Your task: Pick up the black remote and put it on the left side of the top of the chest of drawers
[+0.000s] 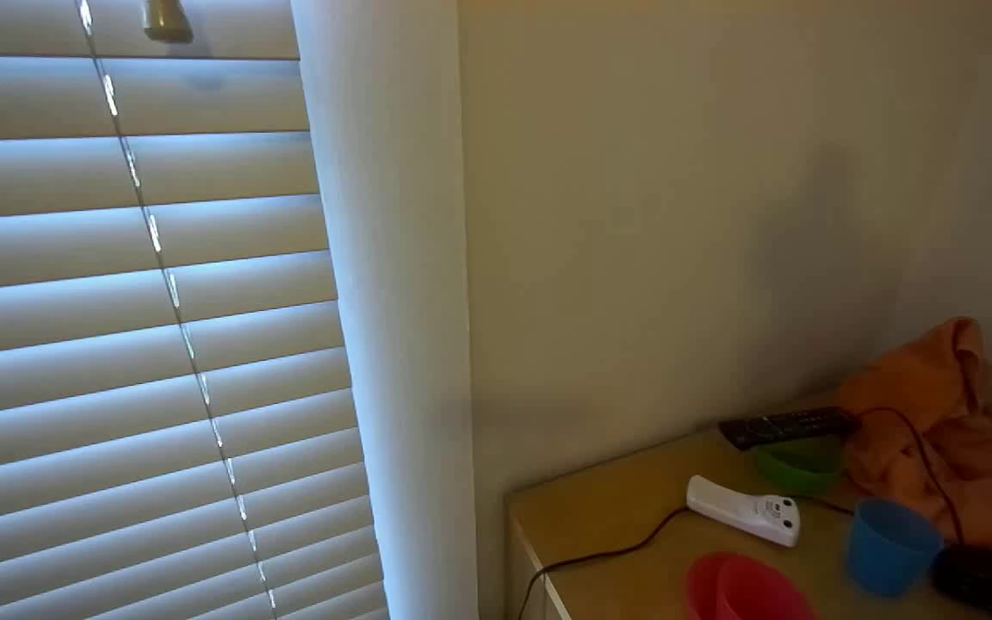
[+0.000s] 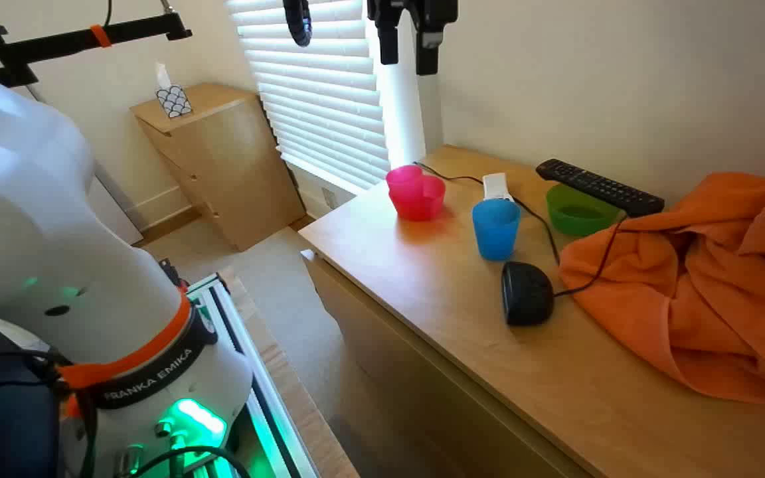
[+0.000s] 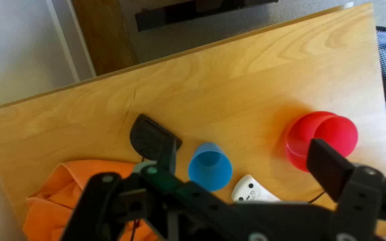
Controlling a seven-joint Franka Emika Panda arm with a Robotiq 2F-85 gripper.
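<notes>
The black remote lies across the rim of the green bowl, close to the wall; it also shows in an exterior view, with one end by the orange towel. It is not visible in the wrist view. The chest of drawers shows its light wooden top in both exterior views and in the wrist view. My gripper is open and empty, high above the top; it also shows at the upper edge of an exterior view. Its fingers are wide apart.
On the top stand a green bowl, red cups, a blue cup, a white controller with a dark cord, a black rounded device and a crumpled orange towel. The wall borders the back.
</notes>
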